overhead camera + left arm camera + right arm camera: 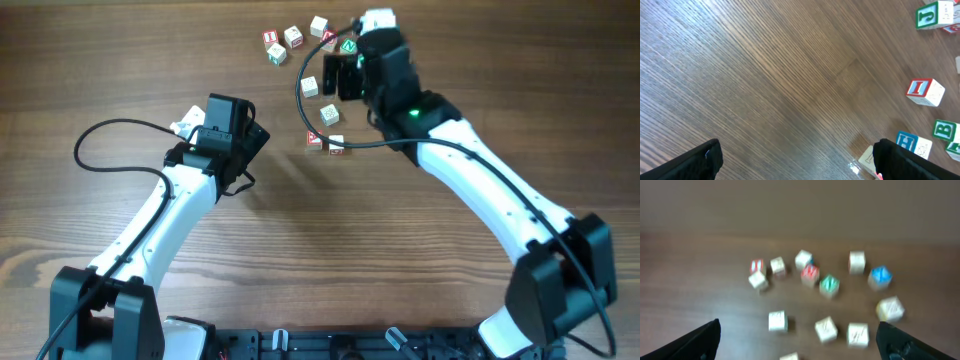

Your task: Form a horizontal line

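Red-printed cubes (314, 138): two sit side by side in a short left-to-right row, nearer you than the green-lettered cube (348, 45). Your right gripper (799, 342) reaches beside that cube, spread and empty; left gripper (797, 165) likewise spread, arm bent, farther off.

Soft, even light; two sharp views and one blurred.
From overhead the table (120, 60) is bright and evenly lit, the wood grain is sharp, and only faint, soft shadows lie beside the arms; a green lamp (410, 112) glows on the right arm (500, 200). In the left wrist view the grain is crisp, a small white glint sits on the wood low at the right, and the left fingers (690, 162) are flat black without detail. The right wrist view is dimmer and blurred all over: the cubes (810, 274) are smeared and their letters cannot be read.
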Tool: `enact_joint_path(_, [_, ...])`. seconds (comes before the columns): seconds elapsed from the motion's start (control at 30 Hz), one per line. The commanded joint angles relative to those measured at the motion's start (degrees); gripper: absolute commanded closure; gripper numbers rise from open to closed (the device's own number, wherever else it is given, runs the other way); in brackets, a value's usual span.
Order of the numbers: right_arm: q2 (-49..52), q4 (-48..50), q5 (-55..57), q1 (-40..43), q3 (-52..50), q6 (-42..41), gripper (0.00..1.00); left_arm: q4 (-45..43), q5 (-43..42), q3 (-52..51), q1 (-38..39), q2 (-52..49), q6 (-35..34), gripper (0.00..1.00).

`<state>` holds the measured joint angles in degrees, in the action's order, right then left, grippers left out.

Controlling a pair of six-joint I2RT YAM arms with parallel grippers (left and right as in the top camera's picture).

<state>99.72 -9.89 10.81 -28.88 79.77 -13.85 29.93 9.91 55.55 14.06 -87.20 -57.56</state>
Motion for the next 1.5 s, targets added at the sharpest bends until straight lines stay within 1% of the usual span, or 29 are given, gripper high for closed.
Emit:
enact_joint_path(0.0, [2.1, 0.9, 1.7, 1.9, 0.3, 2.8, 0.01, -0.8, -0.5, -0.3, 0.1, 0.2, 0.1, 0.00])
enact_joint_path(0.1, [4.3, 3.0, 0.2, 4.2, 0.3, 0.3, 0.00, -1.1, -0.5, -0.3, 0.5, 0.2, 0.1, 0.00])
enact_joint_path(0.27, [8.3, 9.5, -6.1, 7.3, 0.4, 0.3, 0.00, -3.5, -0.4, -0.3, 2.6, 0.1, 0.1, 0.00])
enact_joint_path(0.37, [11.8, 11.2, -6.6, 8.0, 2.5, 0.4, 0.00, -6.1, -0.5, -0.3, 4.4, 0.1, 0.1, 0.00])
enact_joint_path(0.5, [21.2, 9.7, -6.6, 8.0, 11.9, 0.8, 0.01, -8.2, 0.5, -0.3, 6.6, 0.1, 0.1, 0.00])
enact_joint_path(0.63, [31.0, 3.7, -6.6, 8.0, 24.2, 1.9, 0.00, -7.5, 4.5, -0.3, 7.6, 0.1, 0.1, 0.00])
enact_joint_path(0.77, [37.0, 2.6, -8.2, 8.0, 30.5, 1.0, 0.01, -5.7, 7.5, -0.3, 7.6, 0.1, 0.1, 0.00])
enact_joint_path(1.07, [43.6, 5.6, -6.1, 7.5, 31.7, -6.1, 0.16, -5.0, 8.9, -0.3, 7.6, 0.1, 0.1, 0.00])
enact_joint_path(1.3, [44.9, 7.7, -6.1, 7.5, 31.7, -7.3, 0.18, -5.0, 8.8, -0.3, 7.6, 0.1, 0.1, 0.00])
enact_joint_path(1.47, [45.2, 7.1, -3.9, 7.5, 31.7, -7.2, 0.27, -4.9, 8.8, -0.3, 7.6, 0.1, 0.1, 0.00])
